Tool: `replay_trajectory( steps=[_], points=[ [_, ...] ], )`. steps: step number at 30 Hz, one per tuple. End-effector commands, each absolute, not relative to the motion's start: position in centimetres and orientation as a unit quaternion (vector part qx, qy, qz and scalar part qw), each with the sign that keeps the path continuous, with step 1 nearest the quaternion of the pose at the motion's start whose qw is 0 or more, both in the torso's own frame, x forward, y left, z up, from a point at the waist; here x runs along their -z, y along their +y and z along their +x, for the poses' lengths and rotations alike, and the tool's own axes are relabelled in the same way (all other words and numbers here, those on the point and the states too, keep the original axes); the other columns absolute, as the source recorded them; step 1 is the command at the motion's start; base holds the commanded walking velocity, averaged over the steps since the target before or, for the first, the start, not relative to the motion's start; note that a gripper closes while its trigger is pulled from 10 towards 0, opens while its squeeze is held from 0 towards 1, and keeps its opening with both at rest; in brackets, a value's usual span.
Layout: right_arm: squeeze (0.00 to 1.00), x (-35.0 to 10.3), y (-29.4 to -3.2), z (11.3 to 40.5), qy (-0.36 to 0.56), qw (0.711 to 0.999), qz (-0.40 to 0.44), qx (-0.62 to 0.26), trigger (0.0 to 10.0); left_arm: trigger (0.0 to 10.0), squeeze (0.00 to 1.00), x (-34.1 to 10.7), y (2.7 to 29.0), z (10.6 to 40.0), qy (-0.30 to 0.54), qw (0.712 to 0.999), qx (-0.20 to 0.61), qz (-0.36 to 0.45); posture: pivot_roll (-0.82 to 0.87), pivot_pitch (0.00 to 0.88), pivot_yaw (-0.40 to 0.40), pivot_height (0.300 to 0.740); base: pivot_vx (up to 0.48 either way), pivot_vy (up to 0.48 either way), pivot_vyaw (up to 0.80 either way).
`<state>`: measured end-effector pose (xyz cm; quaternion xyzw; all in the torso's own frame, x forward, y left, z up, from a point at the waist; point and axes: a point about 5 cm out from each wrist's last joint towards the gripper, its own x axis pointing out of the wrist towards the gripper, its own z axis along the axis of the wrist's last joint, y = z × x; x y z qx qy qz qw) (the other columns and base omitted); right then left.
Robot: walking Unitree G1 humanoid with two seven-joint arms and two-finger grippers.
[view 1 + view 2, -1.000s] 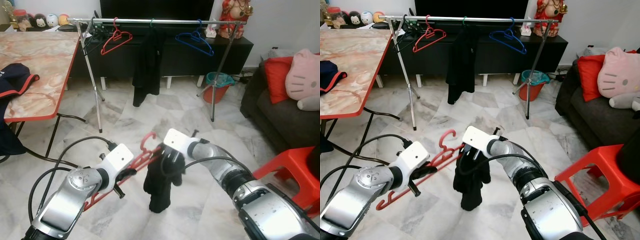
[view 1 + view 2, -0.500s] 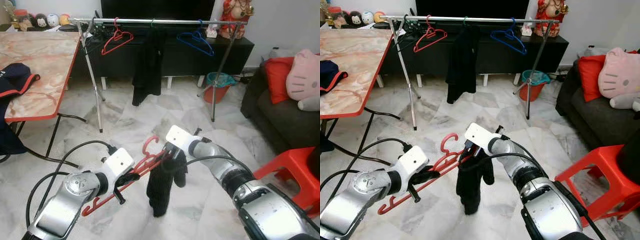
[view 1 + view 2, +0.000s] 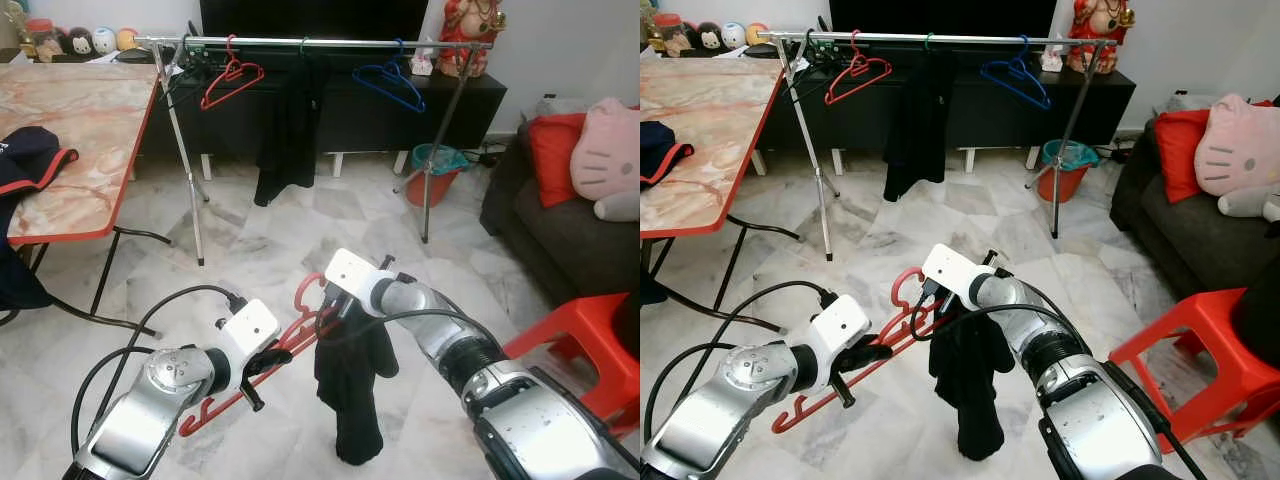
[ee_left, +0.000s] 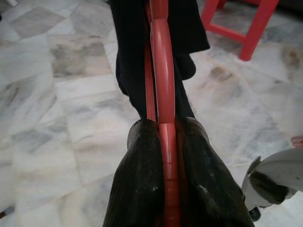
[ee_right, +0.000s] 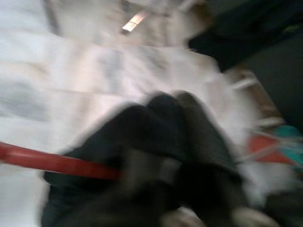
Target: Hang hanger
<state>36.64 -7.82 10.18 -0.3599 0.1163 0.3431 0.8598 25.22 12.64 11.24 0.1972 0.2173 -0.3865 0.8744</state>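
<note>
While both arms hold out low over the marble floor [image 3: 260,250], the left end effector [image 3: 262,357] grips a red hanger [image 3: 300,325] draped with a black garment [image 3: 352,385]; the right end effector [image 3: 345,305] sits at its hook, grip unclear. The clothes rail [image 3: 940,38] stands well apart ahead. From the left wrist, fingers [image 4: 142,189] clamp the hanger's bar. The right wrist is blurred. This looks like the step of working the garment onto the hanger; next, keep fitting it on.
</note>
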Motion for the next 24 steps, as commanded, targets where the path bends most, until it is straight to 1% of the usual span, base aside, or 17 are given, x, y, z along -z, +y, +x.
replay_trajectory(
  steps=[1,3,5,7,8,11,14,17,19,21,23,24],
  points=[
    [0.0,-11.2,-6.3,36.6,0.092,0.86,-0.35,-0.36,10.0,10.0,0.0,-11.7,11.6,26.1,0.197,0.882,0.374,0.209,0.13,0.0,-0.127,0.74,0.0,0.0,0.0],
    [0.0,-11.2,-6.1,36.5,0.089,0.859,-0.348,-0.366,10.0,10.0,0.0,-11.6,11.3,26.2,0.199,0.885,0.371,0.198,0.13,0.0,-0.127,0.74,0.0,0.0,0.0],
    [0.0,-11.2,-6.0,36.3,0.087,0.857,-0.346,-0.372,10.0,10.0,0.0,-11.6,10.9,26.0,0.197,0.882,0.385,0.189,0.13,0.0,-0.127,0.74,0.0,0.0,0.0],
    [0.0,-11.2,-5.9,36.1,0.081,0.853,-0.344,-0.383,10.0,10.0,0.0,-11.9,9.9,25.1,0.187,0.867,0.431,0.167,0.12,0.0,-0.129,0.74,0.0,0.0,0.0],
    [0.0,-11.2,-6.0,36.1,0.079,0.852,-0.346,-0.385,10.0,10.0,0.0,-11.9,9.7,24.9,0.186,0.863,0.439,0.164,0.12,0.0,-0.129,0.74,0.0,0.0,0.0],
    [0.0,-11.2,-6.3,36.1,0.081,0.851,-0.351,-0.381,10.0,10.0,0.0,-11.9,9.5,24.6,0.184,0.856,0.455,0.165,0.12,0.0,-0.13,0.74,0.0,0.0,0.0],
    [0.0,-11.3,-7.1,36.5,0.078,0.849,-0.374,-0.366,10.0,10.0,0.0,-12.0,9.5,24.4,0.18,0.848,0.471,0.16,0.12,0.0,-0.131,0.74,0.0,0.0,0.0],
    [0.0,-11.5,-6.9,36.4,0.075,0.85,-0.368,-0.37,10.0,10.0,0.0,-12.0,9.4,24.5,0.178,0.847,0.474,0.163,0.12,0.0,-0.131,0.74,0.0,0.0,0.0],
    [0.0,-11.9,-6.1,36.2,0.068,0.851,-0.346,-0.389,10.0,10.0,0.0,-12.0,9.3,25.2,0.172,0.856,0.457,0.17,0.12,0.0,-0.131,0.74,0.0,0.0,0.0],
    [0.0,-12.1,-5.3,35.8,0.061,0.85,-0.327,-0.408,10.0,10.0,0.0,-12.2,9.2,26.2,0.16,0.878,0.418,0.168,0.12,0.0,-0.129,0.74,0.0,0.0,0.0],
    [0.0,-12.1,-5.0,35.6,0.059,0.846,-0.327,-0.418,10.0,10.0,0.0,-12.4,9.3,27.0,0.156,0.898,0.38,0.16,0.12,0.0,-0.129,0.74,0.0,0.0,0.0],
    [0.0,-12.0,-5.0,35.5,0.06,0.842,-0.334,-0.419,10.0,10.0,0.0,-12.5,9.5,27.6,0.151,0.913,0.346,0.154,0.12,0.0,-0.129,0.74,0.0,0.0,0.0]
  ],
)
